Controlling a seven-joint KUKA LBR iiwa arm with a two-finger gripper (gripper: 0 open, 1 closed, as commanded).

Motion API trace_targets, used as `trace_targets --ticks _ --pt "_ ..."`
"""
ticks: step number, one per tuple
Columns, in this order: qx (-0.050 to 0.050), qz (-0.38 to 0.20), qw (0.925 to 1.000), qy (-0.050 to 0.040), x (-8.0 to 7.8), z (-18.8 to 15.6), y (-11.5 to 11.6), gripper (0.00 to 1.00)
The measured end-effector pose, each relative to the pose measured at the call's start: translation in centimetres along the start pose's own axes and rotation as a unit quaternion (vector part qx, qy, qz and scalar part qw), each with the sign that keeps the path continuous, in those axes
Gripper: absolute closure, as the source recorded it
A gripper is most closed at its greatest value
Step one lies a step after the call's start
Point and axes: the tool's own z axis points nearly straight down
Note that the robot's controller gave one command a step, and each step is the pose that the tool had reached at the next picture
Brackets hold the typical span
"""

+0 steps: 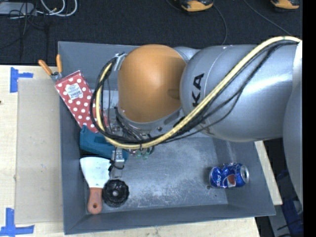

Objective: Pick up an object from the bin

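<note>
gripper [117,163]: hanging low at left near side, just right of the scraper's white blade; open or clenched, cannot tell
scraper [95,171]: lying flat in left near corner; looking light, stiff, thin, so taking it by the brown handle seems best
bin [187,174]: also holding teal block [94,141], black knob [115,192], dotted box [76,97], and crushed can [227,176] at right

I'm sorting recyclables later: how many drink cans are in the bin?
1: a crushed blue can lies on the bin floor toward the lower right. The arm covers much of the bin, so others may be hidden.
</note>
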Motion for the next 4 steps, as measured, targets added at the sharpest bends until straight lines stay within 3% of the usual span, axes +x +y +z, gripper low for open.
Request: trace_targets --ticks 1,2,3,4 --pt "-0.001 0.003 1.0000 -0.0037 -0.2 -0.5 -0.2 0.00" --pt "-0.001 0.039 0.9992 -0.0049 -2.4 4.6 -0.5 0.00" --pt "-0.001 0.112 0.9936 -0.0043 -7.3 8.5 -0.6 0.00" --pt "-0.002 0.173 0.9849 -0.0035 -7.0 9.9 0.7 0.00"
